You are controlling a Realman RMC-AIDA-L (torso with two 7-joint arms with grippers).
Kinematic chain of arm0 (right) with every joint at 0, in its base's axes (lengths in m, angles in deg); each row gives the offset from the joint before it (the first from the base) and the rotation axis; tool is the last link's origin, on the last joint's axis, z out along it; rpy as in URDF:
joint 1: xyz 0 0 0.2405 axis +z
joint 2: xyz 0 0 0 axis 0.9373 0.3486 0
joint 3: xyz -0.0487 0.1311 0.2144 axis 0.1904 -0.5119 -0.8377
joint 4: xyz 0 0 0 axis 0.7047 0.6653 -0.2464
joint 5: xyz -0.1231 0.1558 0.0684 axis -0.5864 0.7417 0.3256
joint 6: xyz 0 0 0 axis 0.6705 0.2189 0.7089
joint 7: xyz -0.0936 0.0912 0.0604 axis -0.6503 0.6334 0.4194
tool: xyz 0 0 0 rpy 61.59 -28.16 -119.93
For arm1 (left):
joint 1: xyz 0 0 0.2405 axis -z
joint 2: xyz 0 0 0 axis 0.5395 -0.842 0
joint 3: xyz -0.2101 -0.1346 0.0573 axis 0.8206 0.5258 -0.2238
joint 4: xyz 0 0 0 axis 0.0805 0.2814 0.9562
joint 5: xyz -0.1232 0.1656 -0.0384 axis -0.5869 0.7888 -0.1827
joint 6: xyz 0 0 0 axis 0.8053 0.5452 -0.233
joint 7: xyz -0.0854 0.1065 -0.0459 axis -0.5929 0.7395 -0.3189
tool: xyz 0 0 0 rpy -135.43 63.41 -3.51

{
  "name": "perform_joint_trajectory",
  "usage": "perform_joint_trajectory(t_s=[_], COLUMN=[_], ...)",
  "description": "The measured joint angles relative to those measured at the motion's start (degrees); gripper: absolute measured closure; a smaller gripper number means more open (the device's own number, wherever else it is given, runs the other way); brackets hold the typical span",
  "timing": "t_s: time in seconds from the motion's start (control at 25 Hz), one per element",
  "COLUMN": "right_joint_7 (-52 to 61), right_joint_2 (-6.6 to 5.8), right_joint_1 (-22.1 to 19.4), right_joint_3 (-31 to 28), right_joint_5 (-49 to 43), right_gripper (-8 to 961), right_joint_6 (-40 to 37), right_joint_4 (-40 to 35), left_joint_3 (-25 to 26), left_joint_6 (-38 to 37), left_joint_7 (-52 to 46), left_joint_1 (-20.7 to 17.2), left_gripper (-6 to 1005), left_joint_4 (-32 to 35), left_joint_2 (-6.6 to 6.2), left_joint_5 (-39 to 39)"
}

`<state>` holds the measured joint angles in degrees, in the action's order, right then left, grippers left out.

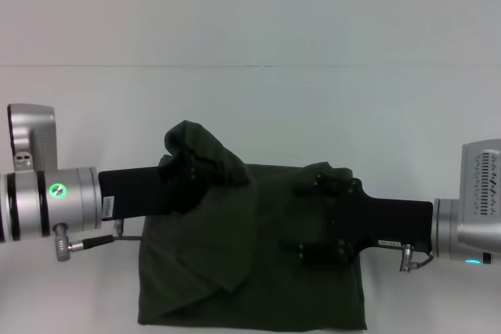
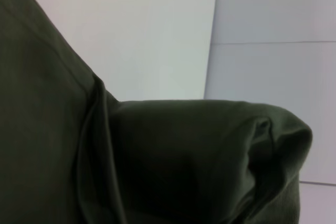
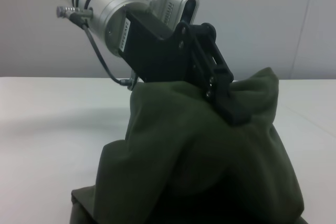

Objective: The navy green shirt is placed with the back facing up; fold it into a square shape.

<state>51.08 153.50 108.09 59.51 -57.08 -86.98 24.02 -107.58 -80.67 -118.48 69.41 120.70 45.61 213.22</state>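
Mid-fold: left pincer (image 1: 196,171) clamps the navy green shirt (image 1: 258,271), lifted; right pincer (image 1: 317,217), open, rests alongside. Next, carry the fold across.

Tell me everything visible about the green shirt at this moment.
The shirt is dark olive, soft matte cotton by its look, plain with no print showing. Most of it lies on the white table as a rough rectangle, already folded over. The left gripper is shut on a bunched part of it, lifted above the rest so cloth drapes down in folds. The right gripper is at its other side, at a smaller raised bunch; its jaws are open.
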Motion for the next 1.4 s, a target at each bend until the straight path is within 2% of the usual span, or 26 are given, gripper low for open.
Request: perform_joint_trajectory(t_s=[0.2,0.4,0.48,0.76,0.92,1.04,1.16,1.4], right_joint_7=[0.0,0.0,0.2,0.5,0.7,0.9,2.8,18.9], right_joint_2=[-0.2,-0.44,-0.44,-0.57,-0.6,-0.6,-0.69,-0.99], right_joint_1=[-1.7,-5.0,-6.5,-10.8,-11.9,-12.2,-12.4,-12.8], right_joint_3=[0.0,0.0,0.0,0.0,0.0,-0.9,-2.4,-4.6], right_joint_5=[0.9,3.5,4.7,8.3,9.1,9.1,9.1,9.1], right_gripper=[48,48,48,47,47,47,47,47], right_joint_6=[-0.1,-0.9,-1.1,-1.7,-1.7,-1.7,-1.8,-6.2], right_joint_4=[-0.6,-2.6,-3.2,-4.8,-5.1,-5.1,-5.3,-10.6], left_joint_3=[0.0,0.0,0.1,-0.3,-0.2,-0.1,-0.1,-0.1], left_joint_6=[1.9,3.7,3.9,3.2,1.6,-1.6,-5.9,-14.8], left_joint_7=[3.2,6.0,10.8,17.8,19.5,20.7,22.1,32.5], left_joint_1=[0.3,0.1,-0.2,-1.6,-3.0,-3.5,-4.1,-5.6], left_gripper=[863,862,862,723,603,504,385,156], left_joint_4=[-4.4,-6.8,-10.4,-11.6,-10.5,-9.9,-8.6,-7.4], left_joint_2=[0.35,1.33,1.06,1.27,0.8,0.0,-1.31,-4.86], left_joint_5=[-2.2,-4.8,-8.3,-12.6,-13.2,-13.5,-13.9,-15.3])
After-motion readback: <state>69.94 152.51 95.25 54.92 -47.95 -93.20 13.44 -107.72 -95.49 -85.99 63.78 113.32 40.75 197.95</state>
